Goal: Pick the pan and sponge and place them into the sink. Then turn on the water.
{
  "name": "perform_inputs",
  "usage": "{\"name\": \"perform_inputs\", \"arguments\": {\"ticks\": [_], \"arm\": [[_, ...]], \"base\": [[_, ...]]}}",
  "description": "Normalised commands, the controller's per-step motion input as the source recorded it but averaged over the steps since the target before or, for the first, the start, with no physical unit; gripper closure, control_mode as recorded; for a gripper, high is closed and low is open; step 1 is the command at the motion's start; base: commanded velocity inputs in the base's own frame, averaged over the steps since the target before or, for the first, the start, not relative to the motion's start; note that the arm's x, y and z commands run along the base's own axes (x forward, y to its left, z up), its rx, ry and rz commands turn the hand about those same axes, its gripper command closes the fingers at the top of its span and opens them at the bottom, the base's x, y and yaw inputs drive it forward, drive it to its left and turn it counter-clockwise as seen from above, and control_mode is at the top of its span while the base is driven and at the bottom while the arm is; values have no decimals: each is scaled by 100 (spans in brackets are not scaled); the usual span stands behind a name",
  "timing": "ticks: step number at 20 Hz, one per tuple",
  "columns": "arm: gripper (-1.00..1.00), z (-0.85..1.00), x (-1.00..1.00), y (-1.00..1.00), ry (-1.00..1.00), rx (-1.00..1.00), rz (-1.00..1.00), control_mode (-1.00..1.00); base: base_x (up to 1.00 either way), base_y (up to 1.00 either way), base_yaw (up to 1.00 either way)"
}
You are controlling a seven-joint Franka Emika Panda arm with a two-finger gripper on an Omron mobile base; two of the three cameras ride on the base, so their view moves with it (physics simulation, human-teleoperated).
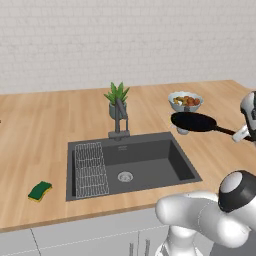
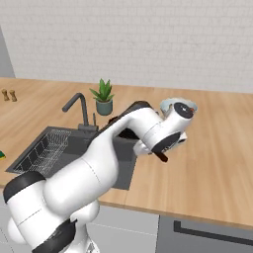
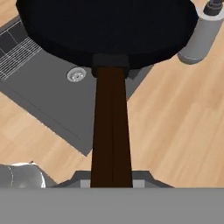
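above the counter, one pan, one sponge.

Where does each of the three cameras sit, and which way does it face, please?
Left base view: behind the arm's left, facing the sink; white links lower right.
Right base view: behind its right, same counter; the arm crosses the middle.
Hand view: on the hand, looking along the pan handle held in the gripper.
Shared: sink, pan.

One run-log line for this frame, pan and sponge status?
fingers shut on pan handle | pan lifted by sink right rim | sponge on counter left of sink | faucet dry
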Motion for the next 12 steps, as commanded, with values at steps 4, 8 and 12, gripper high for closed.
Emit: {"name": "perform_inputs", "arguments": {"ticks": [4, 8, 12], "arm": [[100, -24, 30, 75, 11, 0, 25, -100], [100, -69, 18, 89, 4, 0, 20, -100], [100, -86, 14, 73, 0, 0, 11, -100]], "base": [[0, 0, 0], [0, 0, 0], [0, 0, 0]]}}
